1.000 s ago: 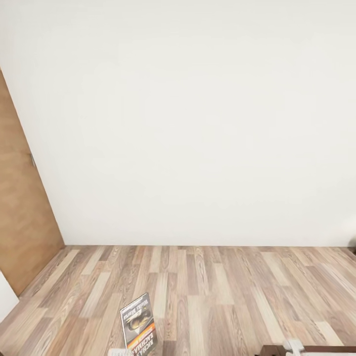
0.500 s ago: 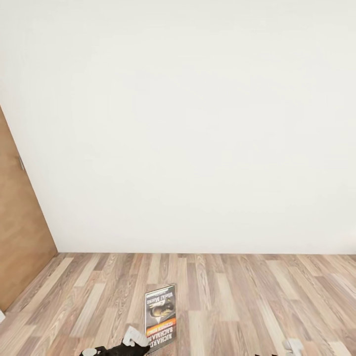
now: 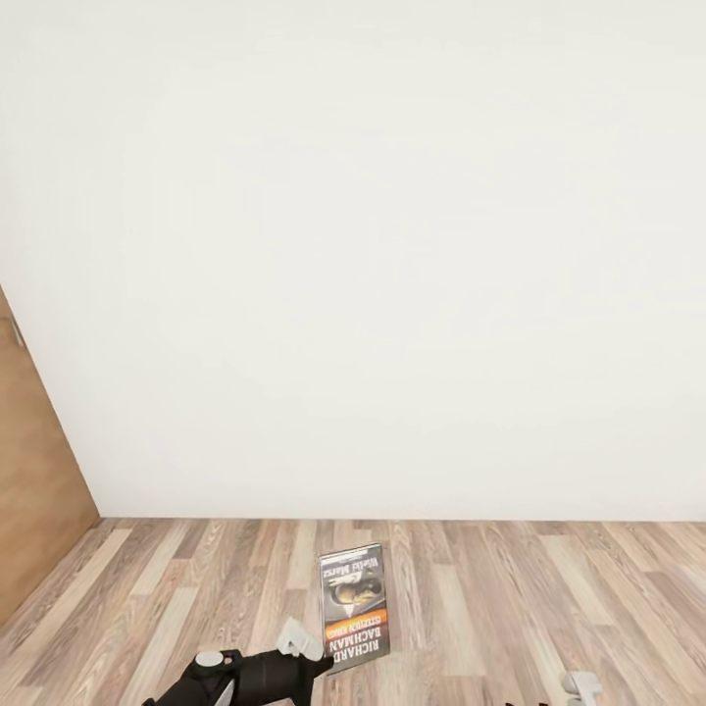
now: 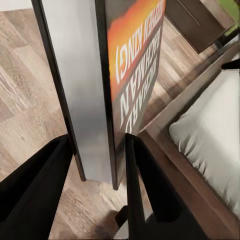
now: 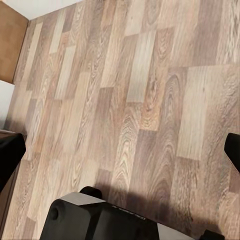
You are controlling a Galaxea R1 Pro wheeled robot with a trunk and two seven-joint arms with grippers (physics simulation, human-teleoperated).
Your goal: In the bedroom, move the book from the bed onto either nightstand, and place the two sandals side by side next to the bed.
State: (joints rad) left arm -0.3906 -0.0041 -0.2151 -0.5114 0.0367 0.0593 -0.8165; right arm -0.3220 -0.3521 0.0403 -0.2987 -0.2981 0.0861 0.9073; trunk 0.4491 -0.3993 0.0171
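Book [image 3: 354, 609] is up in the left gripper [image 4: 95, 165], jaws clenched on its lower edge, held upright above the floor [image 3: 510, 608]. Cover: dark grey photo, orange band, white lettering reading upside down; pale page block visible between the fingers [image 4: 35, 185]. Right gripper [image 5: 120, 150] jaws spread wide, nothing in them. Wood-plank floor, plain white wall [image 3: 373, 255], brown door [image 3: 29, 490] at left. Bed [image 4: 210, 130] corner below the book: dark frame, pale mattress.

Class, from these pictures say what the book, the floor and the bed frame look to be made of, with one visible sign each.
Book: paper with a glossy printed cover, going by its thin page block.
Floor: wood-look planks, grain and seams showing; possibly laminate.
Bed frame: dark brown wood, smooth finish.
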